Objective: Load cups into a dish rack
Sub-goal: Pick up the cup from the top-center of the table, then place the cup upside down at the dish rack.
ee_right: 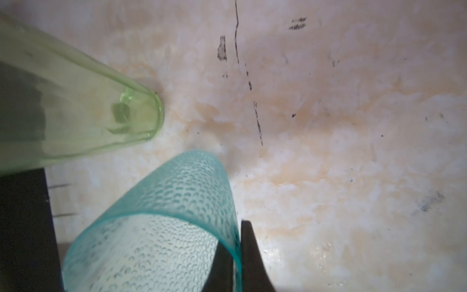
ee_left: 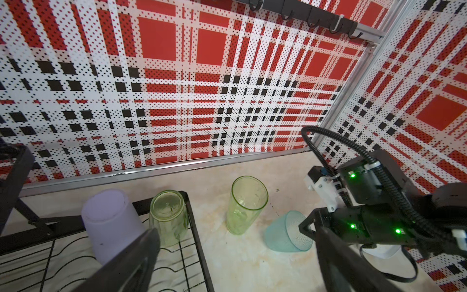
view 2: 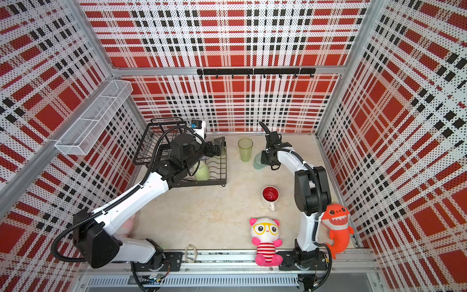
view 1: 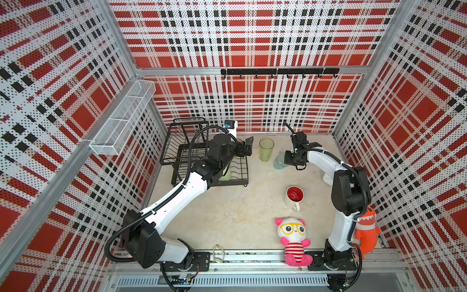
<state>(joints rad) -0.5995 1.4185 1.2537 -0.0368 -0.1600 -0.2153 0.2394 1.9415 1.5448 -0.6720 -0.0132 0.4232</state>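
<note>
From where I stood the job looked about half done: the lavender cup [ee_left: 111, 222] and olive-green tumbler [ee_left: 168, 217] sat mouth-down in the lower tray of the dish rack [view 1: 232, 184], with the pale green mug [view 2: 202, 172] there too, half hidden under the left arm. The step in hand was picking up the teal tumbler [ee_right: 177, 192], out on the table near the back wall, just beside the upright bright green tumbler [view 1: 266, 149] and apart from the rack. The right gripper [ee_right: 233, 237] was clamped on its rim, one finger inside the mouth and one outside. The tumbler leaned, long axis tipped off vertical, mouth toward the gripper, base toward the table; whether the base touched I could not tell. The left gripper [view 1: 249, 146] hung over the rack's far corner, jaws spread wide, holding nothing. The next move, I judged, called for a lift clear of the green tumbler, a carry to the rack and a turn mouth-down. The white mug with red inside [view 1: 294, 196] stood upright, well apart
</note>
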